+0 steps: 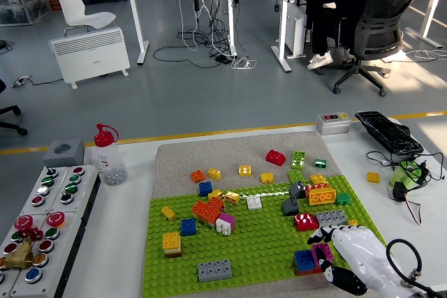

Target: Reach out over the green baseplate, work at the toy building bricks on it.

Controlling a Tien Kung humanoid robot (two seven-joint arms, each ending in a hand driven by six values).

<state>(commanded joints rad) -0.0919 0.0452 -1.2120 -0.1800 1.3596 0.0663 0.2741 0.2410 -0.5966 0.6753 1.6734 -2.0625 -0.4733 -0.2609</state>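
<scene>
The green baseplate (258, 239) lies mid-table, strewn with toy bricks. At its near right corner the right hand (349, 256) curls around a magenta brick (323, 252) beside a blue brick (304, 261). Farther off, a gray mat (188, 155).

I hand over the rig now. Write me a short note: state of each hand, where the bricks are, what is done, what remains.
Right hand: at the green baseplate near right corner, fingers curled over the magenta brick beside the blue brick; a firm grasp cannot be confirmed.
Left hand: not in view.
Bricks: most are scattered loose on the baseplate, a few on the grey mat behind it; one yellow brick lies on the table to the right.
Done: reach out.
Left: work the magenta brick, then the others.
</scene>
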